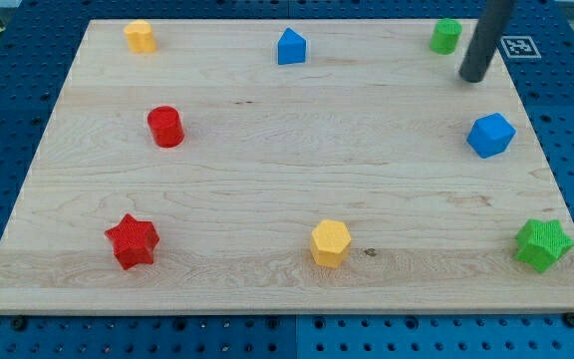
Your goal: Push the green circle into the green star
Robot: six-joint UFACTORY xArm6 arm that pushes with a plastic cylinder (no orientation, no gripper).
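Note:
The green circle (446, 36) stands near the board's top right corner. The green star (543, 244) lies at the bottom right corner, far below it. My tip (474, 77) is the lower end of a dark rod that comes down from the view's top right. It sits just right of and below the green circle, not touching it. A blue cube-like block (490, 135) lies between my tip and the green star, near the right edge.
On the wooden board (287, 170): a yellow block (141, 36) top left, a blue triangular block (291, 47) top middle, a red cylinder (166, 127) at left, a red star (132, 241) bottom left, a yellow hexagon (331, 242) bottom middle.

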